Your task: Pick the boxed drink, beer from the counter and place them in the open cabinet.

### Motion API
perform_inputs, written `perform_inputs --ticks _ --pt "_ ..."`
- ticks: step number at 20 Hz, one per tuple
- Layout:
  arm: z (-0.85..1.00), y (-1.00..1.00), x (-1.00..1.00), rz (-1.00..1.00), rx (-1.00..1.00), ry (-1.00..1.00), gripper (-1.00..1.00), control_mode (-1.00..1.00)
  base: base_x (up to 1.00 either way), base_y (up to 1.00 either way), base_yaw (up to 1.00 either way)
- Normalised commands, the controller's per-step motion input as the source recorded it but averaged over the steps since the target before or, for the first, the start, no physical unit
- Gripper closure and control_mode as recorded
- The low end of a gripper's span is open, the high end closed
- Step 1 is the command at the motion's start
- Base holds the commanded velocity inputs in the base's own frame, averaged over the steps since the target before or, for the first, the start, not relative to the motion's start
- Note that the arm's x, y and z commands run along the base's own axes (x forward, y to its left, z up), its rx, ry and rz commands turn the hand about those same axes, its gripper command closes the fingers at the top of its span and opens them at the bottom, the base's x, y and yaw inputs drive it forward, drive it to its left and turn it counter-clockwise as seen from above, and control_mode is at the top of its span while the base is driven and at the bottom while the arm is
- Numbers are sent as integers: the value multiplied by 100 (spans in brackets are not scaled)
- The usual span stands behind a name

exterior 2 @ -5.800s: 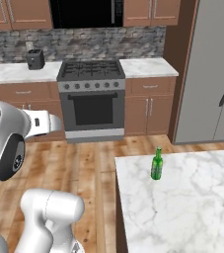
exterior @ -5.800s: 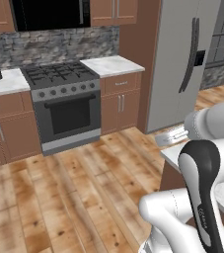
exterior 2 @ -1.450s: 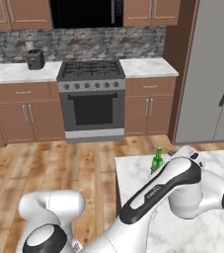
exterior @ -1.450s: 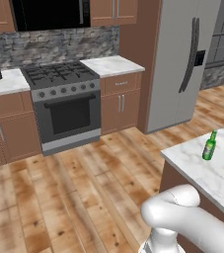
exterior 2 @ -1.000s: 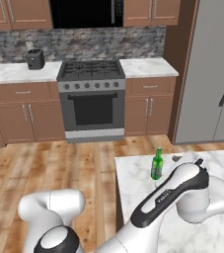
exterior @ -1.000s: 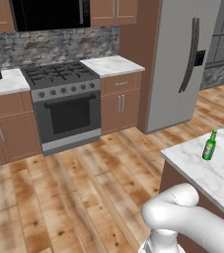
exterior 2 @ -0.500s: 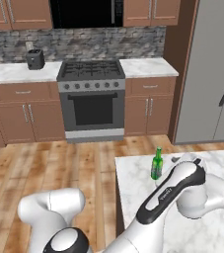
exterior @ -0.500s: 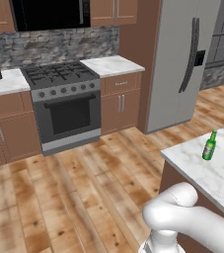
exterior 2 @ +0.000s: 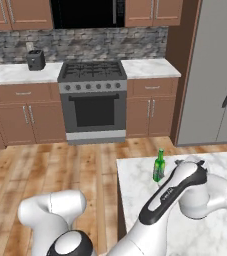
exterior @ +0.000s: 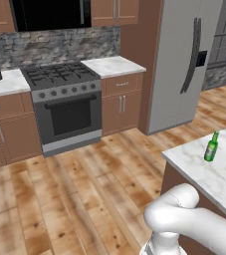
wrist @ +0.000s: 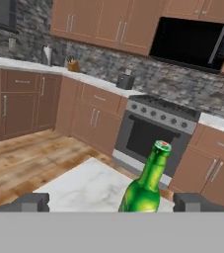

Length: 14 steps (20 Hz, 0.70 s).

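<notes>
The beer (exterior: pixel 211 146) is a slim green bottle standing upright near the left edge of the white marbled counter (exterior: pixel 207 172). In the right base view the beer (exterior 2: pixel 159 166) stands just left of my wrist, which reaches over the counter (exterior 2: pixel 135 190). Through the hand view the beer (wrist: pixel 145 185) rises close in front, between the two dark fingertips (wrist: pixel 32 201). My gripper (wrist: pixel 112 203) is open around the bottle's line and does not touch it. The boxed drink and the open cabinet are out of view.
A stove (exterior 2: pixel 92 97) with brown cabinets on both sides lines the far wall, with a toaster (exterior 2: pixel 35 60) on the worktop to its left. A steel fridge (exterior: pixel 184 60) stands to the right. Wooden floor (exterior: pixel 74 194) lies between the counter and the stove.
The arm has swung from high on the left down across the counter, and the hand has come to rest just right of the beer. The bottle has not moved.
</notes>
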Motion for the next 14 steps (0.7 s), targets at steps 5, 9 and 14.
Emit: perform_inputs --ticks 5,9,14 --pt "-21 0 6 -6 4 0 -100 -100 0 0 0" --pt "-20 0 11 -6 8 0 -100 -100 0 0 0" --pt "-13 0 21 -4 8 0 -100 -100 0 0 0"
